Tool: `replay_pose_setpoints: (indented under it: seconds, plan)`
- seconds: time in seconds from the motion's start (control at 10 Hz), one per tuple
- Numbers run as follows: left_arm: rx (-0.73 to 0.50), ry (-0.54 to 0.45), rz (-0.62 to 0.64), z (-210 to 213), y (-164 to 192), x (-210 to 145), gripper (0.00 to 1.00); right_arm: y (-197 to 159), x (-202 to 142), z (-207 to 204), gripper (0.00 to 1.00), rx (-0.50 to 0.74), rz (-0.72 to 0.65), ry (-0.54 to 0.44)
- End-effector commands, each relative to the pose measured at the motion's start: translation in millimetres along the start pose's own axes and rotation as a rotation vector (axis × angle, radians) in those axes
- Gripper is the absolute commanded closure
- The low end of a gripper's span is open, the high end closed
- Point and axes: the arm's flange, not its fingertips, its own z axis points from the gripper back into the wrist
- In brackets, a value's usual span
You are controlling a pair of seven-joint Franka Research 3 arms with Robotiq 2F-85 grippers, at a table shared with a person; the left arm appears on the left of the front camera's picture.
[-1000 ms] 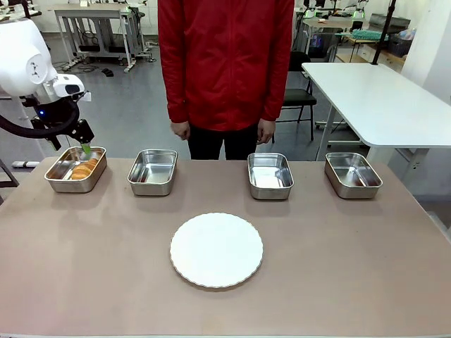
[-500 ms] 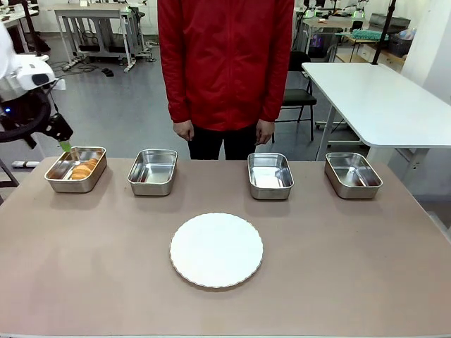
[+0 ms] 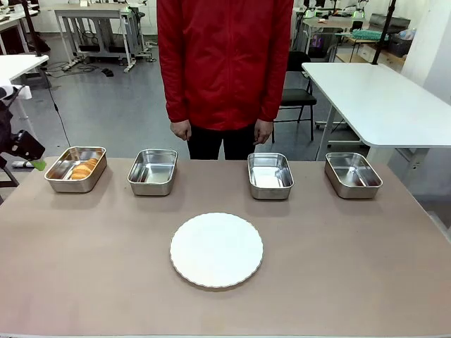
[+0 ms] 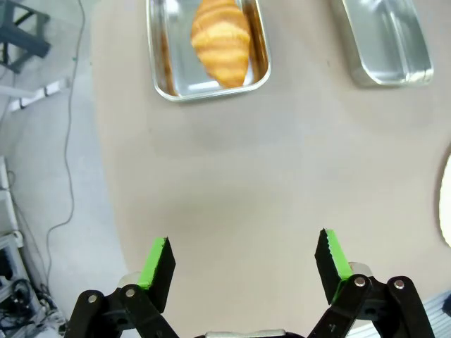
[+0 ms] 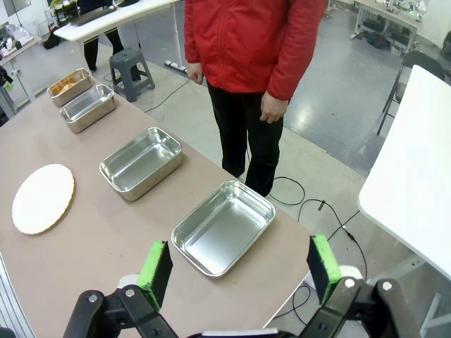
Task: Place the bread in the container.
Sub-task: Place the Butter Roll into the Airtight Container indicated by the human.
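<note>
Retracting is the step: bread (image 4: 221, 41) lies inside the container (image 4: 161, 67) at upper left of frame, so left pincer (image 4: 244, 266), open and empty, should clear the worktop (image 4: 282, 176) without clipping the rim.

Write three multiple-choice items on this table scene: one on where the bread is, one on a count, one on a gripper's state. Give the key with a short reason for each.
1. Where is the bread?
A. On the white plate
B. In the pan at the robot's far left
C. In the person's hand

2. How many steel pans stand on the table?
A. Two
B. Three
C. Four

3. How do the jaws of the left gripper stand?
A. Open, holding nothing
B. Shut on the bread
C. Shut on a pan's rim

Key: 1 B, the roll lies inside the container at that end of the row, while the plate is bare. 2 C, four pans stand in a row across the far side. 3 A, the left wrist view shows the green pads wide apart with only table between them.
</note>
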Motion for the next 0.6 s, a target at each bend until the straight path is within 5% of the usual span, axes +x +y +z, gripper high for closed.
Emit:
replay_pose_setpoints:
  seconds: [0.0, 0.5]
  plan:
    - [-0.039, -0.008, -0.031, -5, 8, -14, 0.00, 1, 0, 1, 0.00, 0.000, 0.005, -0.006]
    - [-0.009, 0.001, -0.001, -1, 1, -8, 0.00, 1, 0, 1, 0.00, 0.000, 0.005, -0.006]
